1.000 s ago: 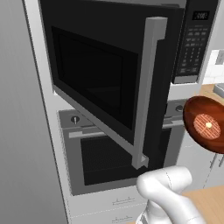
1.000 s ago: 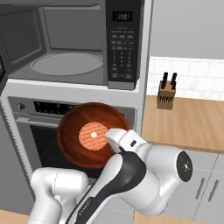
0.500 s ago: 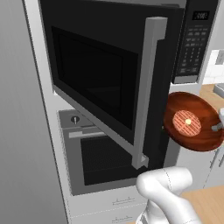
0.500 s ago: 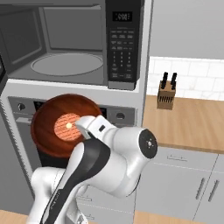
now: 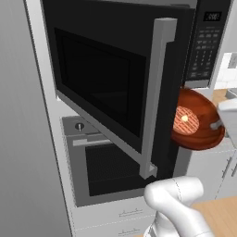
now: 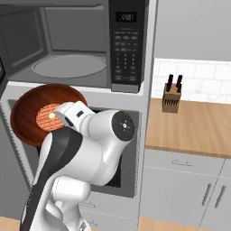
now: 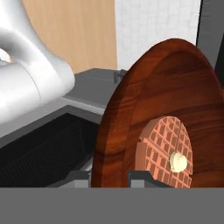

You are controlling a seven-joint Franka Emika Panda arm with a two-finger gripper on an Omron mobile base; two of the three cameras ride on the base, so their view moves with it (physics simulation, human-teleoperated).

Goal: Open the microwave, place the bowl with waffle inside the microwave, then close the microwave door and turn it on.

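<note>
Jaws of the gripper pinch the rim of the bowl with waffle, one dark tip on each side of the wooden edge in the hand view. The bowl is held in the air just below the open mouth of the microwave, in front of the grey oven, tipped somewhat but with its hollow still facing mostly up; the round waffle with a pale dab in its middle sits on the tilted bottom. Above its upper rim the microwave cavity stands free, with the glass turntable bare. The microwave door is swung wide to the left, its silver bar handle just beside the bowl. The white arm folds up from below, elbow bent, wrist reaching left. To the right, a knife block stands on the wooden tabletop, well apart.
</note>
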